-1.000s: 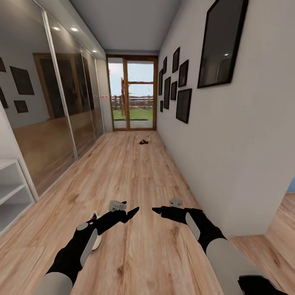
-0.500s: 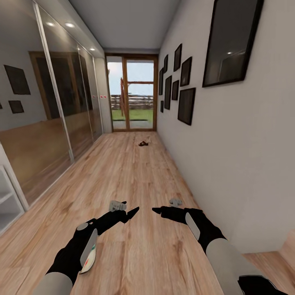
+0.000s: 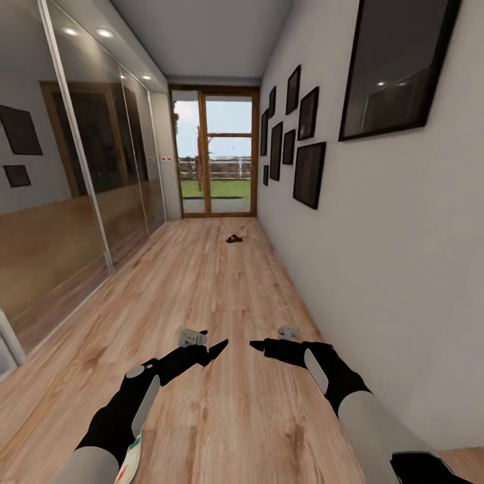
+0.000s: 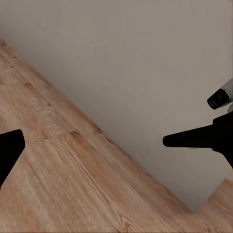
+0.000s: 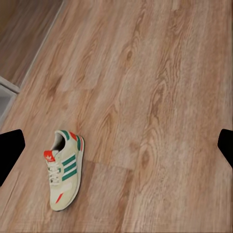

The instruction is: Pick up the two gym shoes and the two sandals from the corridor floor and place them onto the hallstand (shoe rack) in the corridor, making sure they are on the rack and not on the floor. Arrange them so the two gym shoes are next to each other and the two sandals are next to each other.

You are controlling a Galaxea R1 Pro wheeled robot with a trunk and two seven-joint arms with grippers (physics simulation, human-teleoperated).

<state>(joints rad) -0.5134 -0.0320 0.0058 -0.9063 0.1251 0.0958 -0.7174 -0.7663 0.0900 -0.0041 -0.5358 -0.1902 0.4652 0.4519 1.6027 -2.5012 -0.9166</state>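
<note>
Both my grippers, left and right, hang released and carry nothing. I'm in transit. One gym shoe lies on the corridor floor; a sandal waits near its far end.

We saw one gym shoe lying upright on its sole on the corridor floor: white, green stripes, red-orange heel tab. A dark sandal lay far down the corridor, near the glass door.

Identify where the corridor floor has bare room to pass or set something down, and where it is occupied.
The corridor floor is bare between the mirrored doors and the picture wall. It is occupied far off by a sandal near the glass door, and by a gym shoe near the left arm.
</note>
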